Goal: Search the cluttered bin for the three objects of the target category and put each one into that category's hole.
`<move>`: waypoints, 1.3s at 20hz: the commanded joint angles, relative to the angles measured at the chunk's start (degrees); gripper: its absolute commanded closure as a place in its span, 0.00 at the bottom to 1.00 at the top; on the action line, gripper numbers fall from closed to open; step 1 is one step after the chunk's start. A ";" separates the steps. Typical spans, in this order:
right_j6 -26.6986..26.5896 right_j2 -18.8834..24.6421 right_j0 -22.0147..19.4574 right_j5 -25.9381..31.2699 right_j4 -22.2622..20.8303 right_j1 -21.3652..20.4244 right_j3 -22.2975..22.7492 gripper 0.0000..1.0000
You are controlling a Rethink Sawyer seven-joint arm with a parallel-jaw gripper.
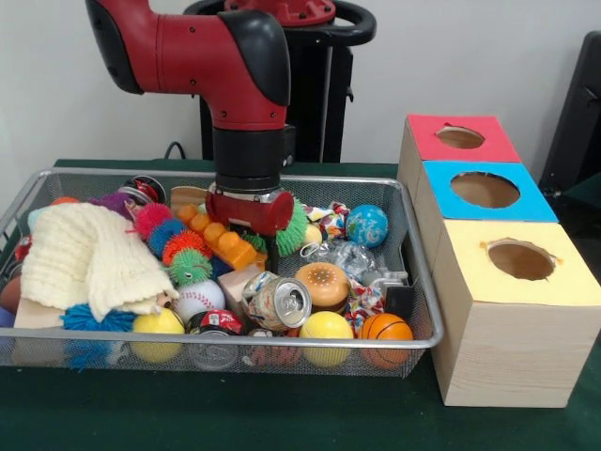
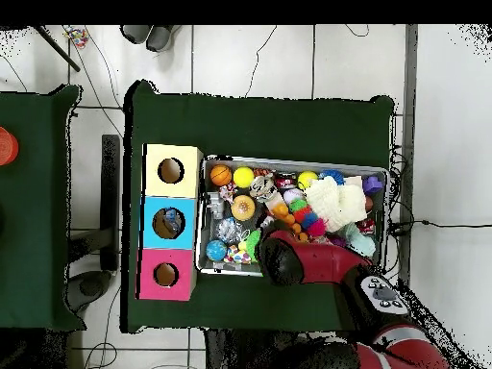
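The wire mesh bin is full of toys; it also shows in the overhead view. One see-through crinkled plastic bottle lies right of centre beside the blue globe ball; it also shows in the overhead view. Other bottles are hidden. My gripper hangs low over the bin's far middle, above orange blocks and a green spiky ball, left of the bottle. The arm covers it from above. The red-topped hole is in the farthest box, also shown overhead.
Blue-topped and yellow-topped holes sit nearer the camera. The bin also holds a cream knitted cloth, a crushed silver can, a burger toy, a small basketball, yellow balls and spiky balls.
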 commanded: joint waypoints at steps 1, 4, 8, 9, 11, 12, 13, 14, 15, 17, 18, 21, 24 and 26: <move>1.33 -2.94 -3.80 1.95 -4.46 0.06 7.03 0.00; 1.49 -3.21 -3.40 2.05 -4.80 -0.53 8.41 0.00; 2.74 -3.95 -1.76 -0.11 -4.47 0.17 8.88 0.00; 3.08 -4.20 -1.12 -0.70 -4.26 0.40 8.87 0.00; 3.63 -4.52 0.10 -1.87 -3.81 0.97 8.90 0.00; 3.84 -4.86 0.94 -2.34 -3.55 1.23 8.95 0.00; 3.99 -5.05 1.65 -2.67 -3.34 1.26 9.20 0.00; 4.08 -5.09 2.35 -2.71 -3.12 1.26 9.54 0.00; 4.13 -4.32 2.57 -2.45 -2.97 1.09 10.17 0.00; 4.27 -2.57 3.17 -2.29 -2.71 0.58 11.45 0.00; 4.52 -2.13 3.86 -2.67 -2.51 0.49 11.84 0.00; 5.32 -1.27 5.87 -3.51 -1.81 0.05 12.94 0.00; 6.11 -1.45 8.03 -4.46 -1.23 -0.23 13.60 0.00; 6.23 -1.31 8.91 -4.96 -1.32 -0.21 14.01 0.00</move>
